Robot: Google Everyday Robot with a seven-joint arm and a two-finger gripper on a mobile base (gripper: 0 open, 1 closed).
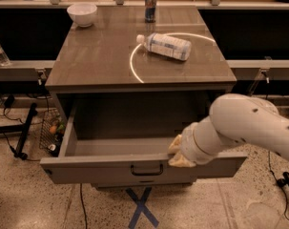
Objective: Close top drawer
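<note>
The top drawer (87,171) of the grey cabinet stands partly open, its plain grey inside (120,146) bare. A black bail handle (146,170) hangs at the centre of its front panel. My gripper (180,152), on a thick white arm (249,125) coming in from the right, rests against the top edge of the front panel, just right of the handle. Its tan tips sit at the rim of the drawer.
On the cabinet top (96,61) lie a plastic bottle (165,46) on its side, a white bowl (82,13) at the back left and a can (150,5) at the back. A blue tape cross (141,206) marks the floor in front. Cables and a stand (25,128) are at the left.
</note>
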